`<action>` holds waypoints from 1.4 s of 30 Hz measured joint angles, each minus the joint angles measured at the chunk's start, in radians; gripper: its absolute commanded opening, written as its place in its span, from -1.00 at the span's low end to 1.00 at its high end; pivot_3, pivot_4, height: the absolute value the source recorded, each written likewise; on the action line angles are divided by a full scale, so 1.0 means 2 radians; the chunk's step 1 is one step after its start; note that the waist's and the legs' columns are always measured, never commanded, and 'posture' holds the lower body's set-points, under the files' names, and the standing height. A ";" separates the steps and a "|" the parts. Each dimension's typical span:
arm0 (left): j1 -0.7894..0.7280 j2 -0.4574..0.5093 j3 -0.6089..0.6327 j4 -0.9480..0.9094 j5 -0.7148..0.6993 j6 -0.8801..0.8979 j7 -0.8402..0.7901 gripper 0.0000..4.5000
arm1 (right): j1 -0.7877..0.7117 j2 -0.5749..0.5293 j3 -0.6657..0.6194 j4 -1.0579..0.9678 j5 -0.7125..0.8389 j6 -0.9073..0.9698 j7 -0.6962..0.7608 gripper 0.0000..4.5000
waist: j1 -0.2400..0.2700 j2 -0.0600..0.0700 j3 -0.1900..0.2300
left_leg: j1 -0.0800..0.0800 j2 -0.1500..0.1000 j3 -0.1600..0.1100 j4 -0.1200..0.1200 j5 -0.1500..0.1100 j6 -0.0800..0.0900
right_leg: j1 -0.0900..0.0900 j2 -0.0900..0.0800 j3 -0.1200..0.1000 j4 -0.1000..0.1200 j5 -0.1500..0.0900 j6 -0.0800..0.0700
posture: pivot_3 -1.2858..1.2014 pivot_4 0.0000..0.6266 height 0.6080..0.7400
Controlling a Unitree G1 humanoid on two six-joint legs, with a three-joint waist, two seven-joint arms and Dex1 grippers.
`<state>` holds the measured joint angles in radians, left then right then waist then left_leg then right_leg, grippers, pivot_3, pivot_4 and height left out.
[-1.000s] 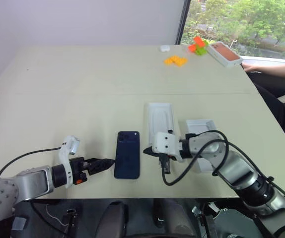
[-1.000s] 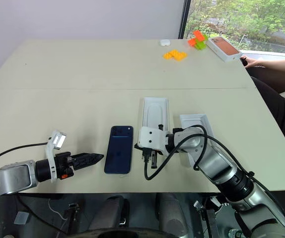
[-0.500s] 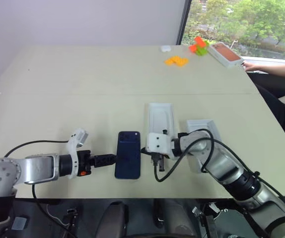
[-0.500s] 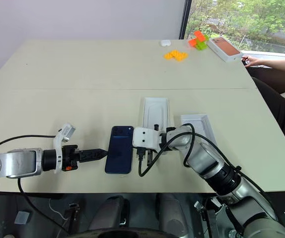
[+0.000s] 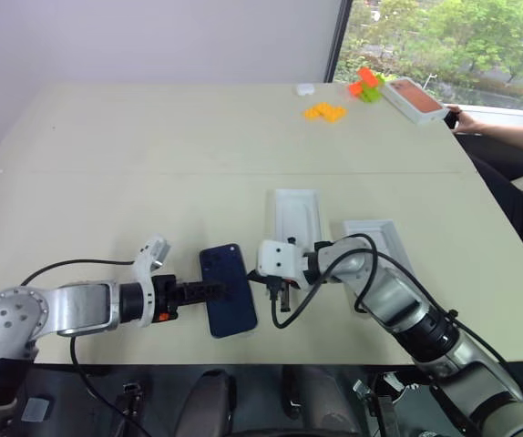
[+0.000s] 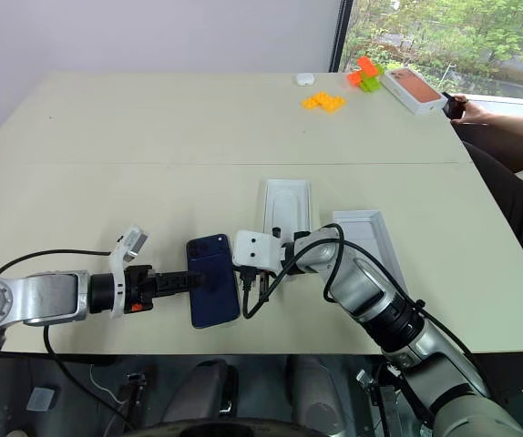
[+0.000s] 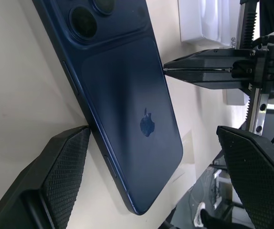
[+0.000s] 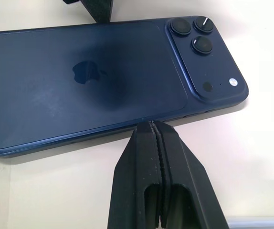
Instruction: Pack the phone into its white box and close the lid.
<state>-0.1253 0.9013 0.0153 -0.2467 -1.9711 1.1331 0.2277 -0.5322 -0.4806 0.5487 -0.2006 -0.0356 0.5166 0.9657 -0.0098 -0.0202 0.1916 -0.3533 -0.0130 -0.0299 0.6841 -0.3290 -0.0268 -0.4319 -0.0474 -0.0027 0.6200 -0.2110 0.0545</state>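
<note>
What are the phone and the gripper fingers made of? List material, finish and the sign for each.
Phone: looks like smooth satin glass or coated metal on the back, judging by its soft sheen and shadow; the camera cluster has glossy lenses. The exact material is unclear.

Left gripper fingers: probably black rubber or plastic, matte, with diamond-knurled pads.

Right gripper: the same black matte look, with fine ridges along the closed seam.

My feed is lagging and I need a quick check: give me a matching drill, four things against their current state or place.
Things:
1. phone
2. left gripper
3. right gripper
4. orange blocks

States or places:
A. shut, tips at the phone's long edge
B. far end of the table, near the window
C. open, fingers either side of the phone
D. flat on the table, camera side up, between the grippers

Pairs: 1-D, 2-C, 3-A, 4-B
</note>
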 measured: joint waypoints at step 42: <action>0.018 -0.038 -0.015 -0.025 -0.002 -0.049 0.014 1.00 | 0.010 -0.044 -0.001 -0.032 -0.012 0.018 0.031 -0.98 | 0.008 0.001 -0.001 | 0.000 -0.003 -0.001 -0.001 0.000 0.002 | 0.001 -0.002 0.000 -0.003 -0.001 0.000 | 0.03 -0.52 1.00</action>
<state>-0.0898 0.8256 -0.0152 -0.2970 -1.9742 1.0346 0.2550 -0.5118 -0.5689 0.5468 -0.2638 -0.0601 0.5517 1.0270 0.0062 -0.0185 0.1904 -0.3530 -0.0182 -0.0322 0.6826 -0.3291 -0.0237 -0.4291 -0.0506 -0.0030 0.6149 -0.2122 0.0554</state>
